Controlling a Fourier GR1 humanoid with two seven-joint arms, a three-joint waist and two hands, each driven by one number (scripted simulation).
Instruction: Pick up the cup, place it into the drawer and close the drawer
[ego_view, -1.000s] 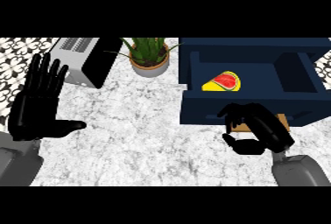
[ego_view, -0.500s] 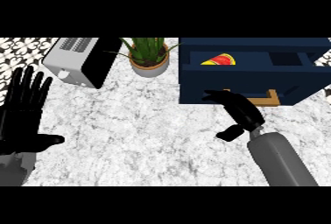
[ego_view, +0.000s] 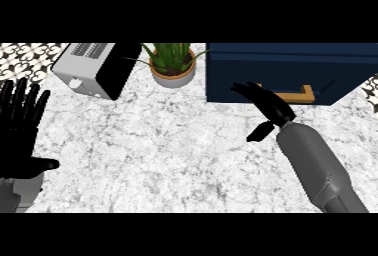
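Observation:
The dark blue drawer (ego_view: 291, 70) at the back right stands pushed in, its front flush with the cabinet, and its wooden handle (ego_view: 301, 95) shows on the front. The cup is hidden from view. My right hand (ego_view: 266, 105) is open, its straight fingers pointing up-left and lying against the drawer front just left of the handle, thumb hanging down. My left hand (ego_view: 18, 135) rests open at the left edge, fingers up, holding nothing.
A grey and black toaster (ego_view: 96, 67) stands at the back left. A potted plant (ego_view: 173, 65) in a tan pot sits between the toaster and the drawer. The marble counter (ego_view: 162, 150) spreads across the middle.
The drawer has slid shut, hiding the cup that lay inside. My right hand followed the drawer front, fingers straightened. The left hand sits further left.

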